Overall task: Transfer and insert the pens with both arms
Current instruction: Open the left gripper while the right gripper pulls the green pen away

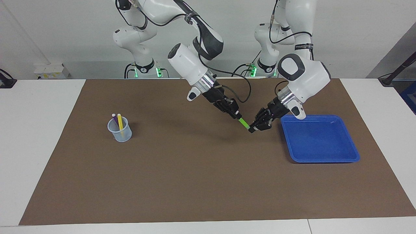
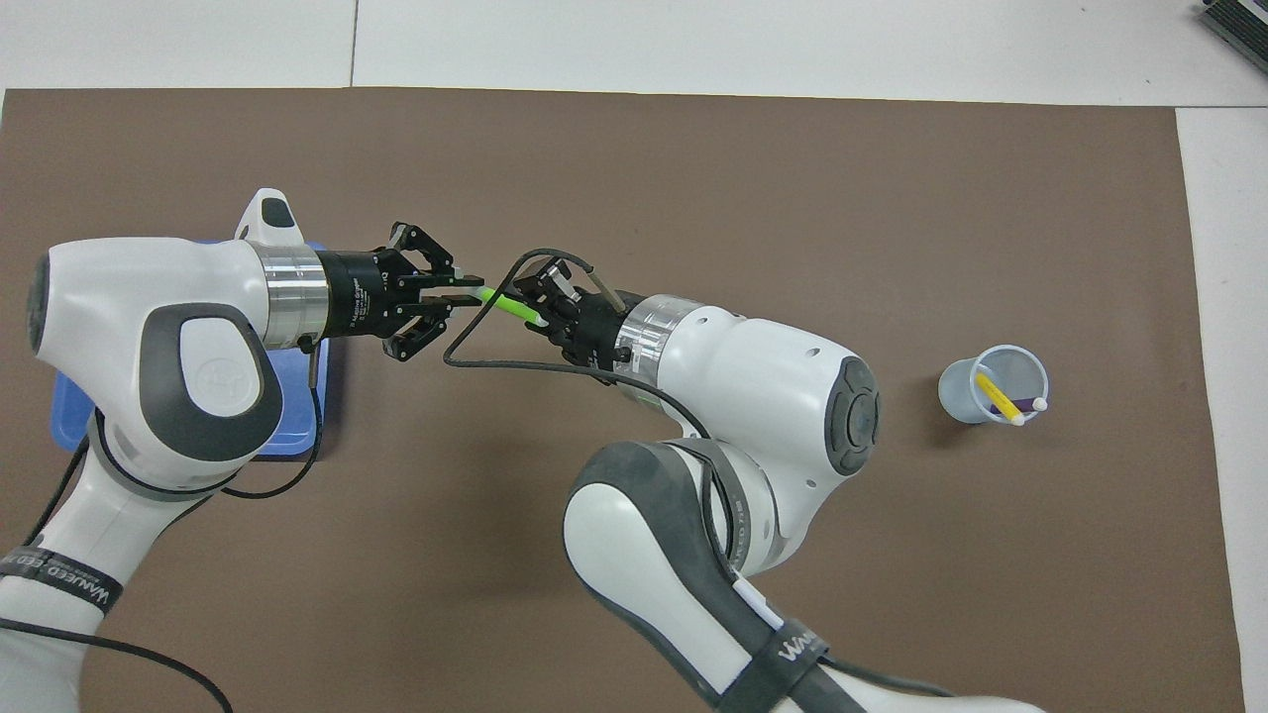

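1. Green pen is hanging in the air over the brown mat, between both grippers.
2. I'm seeing the left gripper pinching one end, beside the blue tray.
3. I'm seeing the right gripper closing on the other end.
4. Yellow pen and purple pen are standing in the clear cup, toward the right arm's end.
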`<action>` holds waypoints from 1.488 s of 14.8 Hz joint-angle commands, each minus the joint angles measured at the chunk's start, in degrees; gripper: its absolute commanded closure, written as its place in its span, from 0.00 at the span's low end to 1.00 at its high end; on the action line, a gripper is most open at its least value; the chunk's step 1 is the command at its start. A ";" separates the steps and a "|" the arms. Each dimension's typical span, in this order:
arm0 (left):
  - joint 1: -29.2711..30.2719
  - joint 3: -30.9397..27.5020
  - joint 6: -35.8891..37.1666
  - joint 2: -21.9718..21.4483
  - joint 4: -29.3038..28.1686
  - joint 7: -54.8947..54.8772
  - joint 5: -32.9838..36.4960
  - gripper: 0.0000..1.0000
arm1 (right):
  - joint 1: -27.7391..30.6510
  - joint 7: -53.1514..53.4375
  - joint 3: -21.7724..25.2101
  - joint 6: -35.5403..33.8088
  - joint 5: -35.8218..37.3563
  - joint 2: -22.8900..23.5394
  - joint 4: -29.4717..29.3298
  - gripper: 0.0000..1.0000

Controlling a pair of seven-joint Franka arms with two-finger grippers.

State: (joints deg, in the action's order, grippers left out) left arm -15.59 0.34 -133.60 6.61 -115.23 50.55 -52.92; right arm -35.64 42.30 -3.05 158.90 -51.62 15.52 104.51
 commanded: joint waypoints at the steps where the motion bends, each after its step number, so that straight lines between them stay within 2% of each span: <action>1: -1.20 -0.60 -0.78 -1.78 -2.10 0.25 -0.87 1.00 | 0.13 0.15 -0.38 0.89 -1.47 0.74 -0.98 0.97; 2: -1.11 -0.60 -0.78 -1.78 -2.10 0.25 -0.87 1.00 | 0.13 0.06 -0.38 0.89 -1.47 0.74 -0.98 1.00; 7: -1.64 -0.69 -1.22 -1.78 -2.01 0.35 -0.87 1.00 | 0.13 -0.03 -0.38 0.80 -1.47 0.83 -0.89 1.00; 8: -1.64 -0.60 -1.31 -1.69 -1.84 0.17 -0.78 0.83 | 0.13 -0.11 -0.38 0.80 -1.47 0.83 -0.89 1.00; 10: -1.90 -0.60 -1.92 -1.69 -1.93 0.17 -0.87 0.27 | 0.13 -0.20 -0.38 0.62 -1.47 0.83 -0.89 1.00; 13: -1.90 -0.60 -2.02 -1.78 -1.93 0.17 -0.78 0.08 | 0.31 -3.09 -0.29 -0.34 -0.68 0.74 -0.63 1.00; 16: -1.99 -0.60 -2.02 -1.78 -1.93 0.16 -0.78 0.00 | 1.36 -10.64 0.23 -4.90 0.20 0.04 0.86 1.00; 18: -1.99 -0.69 -2.02 -1.78 -1.93 -0.01 -0.78 0.00 | 3.20 -13.38 0.33 -8.59 3.52 -0.48 1.48 1.00; 22: -1.81 -0.95 -1.66 -1.86 -1.75 -3.42 -0.52 0.00 | 8.65 -17.42 0.24 -21.23 21.61 -1.98 1.40 1.00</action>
State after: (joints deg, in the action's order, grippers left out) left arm -16.35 0.41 -134.36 6.48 -115.27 49.76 -52.93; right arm -29.81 28.27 -2.35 142.76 -36.27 15.42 105.17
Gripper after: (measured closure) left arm 0.000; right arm 0.815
